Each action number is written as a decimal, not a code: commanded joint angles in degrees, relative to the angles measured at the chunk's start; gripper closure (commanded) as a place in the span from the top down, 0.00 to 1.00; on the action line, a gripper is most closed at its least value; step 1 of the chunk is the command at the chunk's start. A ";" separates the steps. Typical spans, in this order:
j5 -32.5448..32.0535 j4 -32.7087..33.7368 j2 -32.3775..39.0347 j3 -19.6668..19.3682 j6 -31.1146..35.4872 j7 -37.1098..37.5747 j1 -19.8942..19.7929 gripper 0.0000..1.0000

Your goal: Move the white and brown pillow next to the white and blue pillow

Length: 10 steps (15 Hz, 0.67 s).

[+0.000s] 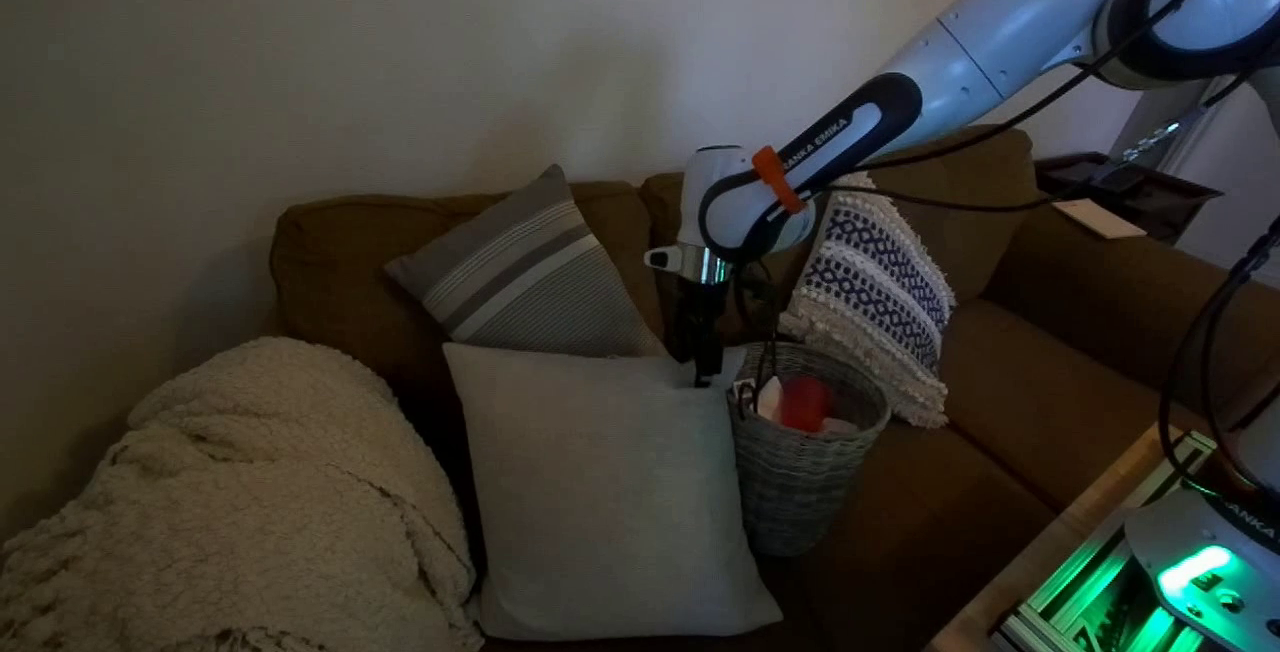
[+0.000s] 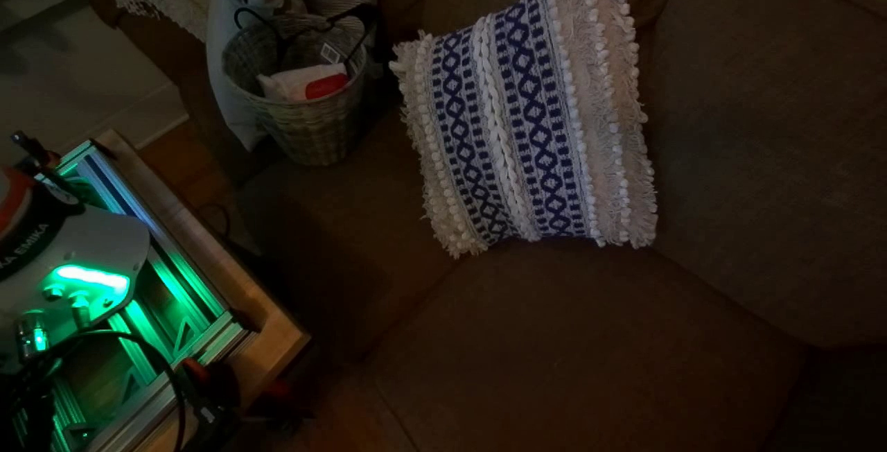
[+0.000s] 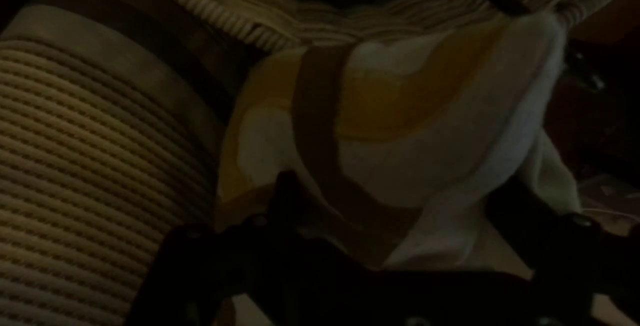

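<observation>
The white and brown pillow (image 1: 610,492) stands upright on the couch, plain pale face showing in an exterior view. Its brown and mustard wavy face (image 3: 410,166) shows in the wrist view; a pale strip (image 2: 223,84) shows behind the basket in an exterior view. My gripper (image 1: 703,372) is at its upper corner beside the basket. In the wrist view the gripper (image 3: 397,191) has its dark fingers wide apart, one on each side of the pillow's edge. The white and blue pillow (image 1: 875,277) leans on the couch back beyond the basket; it is also in an exterior view (image 2: 516,126).
A wicker basket (image 1: 800,492) with red and white items stands between the two pillows. A grey striped pillow (image 1: 540,282) leans behind the white and brown one. A fleece blanket (image 1: 250,492) lies beside it. The robot's base table (image 2: 277,327) is by the couch front.
</observation>
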 commanded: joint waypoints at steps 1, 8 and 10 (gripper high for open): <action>2.32 1.97 2.24 2.80 -1.56 -0.69 -1.62 0.66; 7.98 4.05 0.28 8.41 -2.67 -4.71 -4.11 0.12; 10.18 4.81 0.29 10.65 -3.30 -7.18 -4.49 0.02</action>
